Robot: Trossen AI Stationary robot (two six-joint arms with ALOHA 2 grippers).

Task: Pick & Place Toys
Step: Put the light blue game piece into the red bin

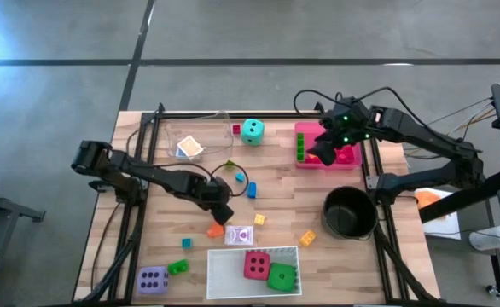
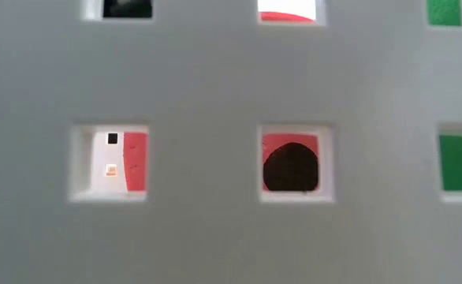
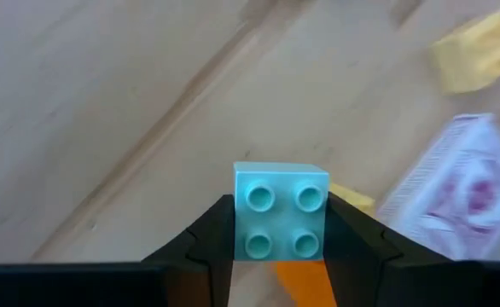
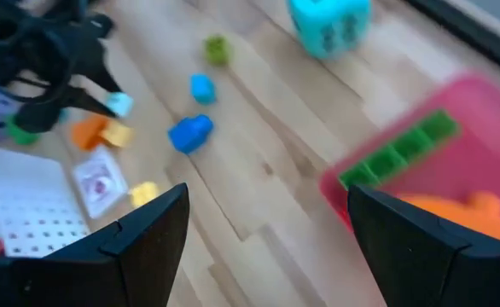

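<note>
- While a pale teal block is pinched between its two dark fingers, the left hand is seen in the high view just left of the table's centre, with the arm reaching in from nine o'clock.
- An orange block is found at six o'clock of that hand, just beside it, and a small playing card lies at five o'clock of it.
- Two blue blocks are placed at two o'clock of the left hand, with one yellow block near the card and another towards four o'clock.
- The right hand is held over the pink tray at the one o'clock part of the table, its fingers spread wide with nothing between them.
- A row of green blocks is laid in the pink tray.
- The teal die is set at nine o'clock of the pink tray, apart from it.
- The red die and the green die are kept side by side in the white tray at six o'clock.
- The purple die is placed at seven o'clock, with a green block just beside it.
- The black pot is stood at four o'clock.
- Another card is held in the clear tray at eleven o'clock.
- The low view is filled by the white tray's perforated wall.
</note>
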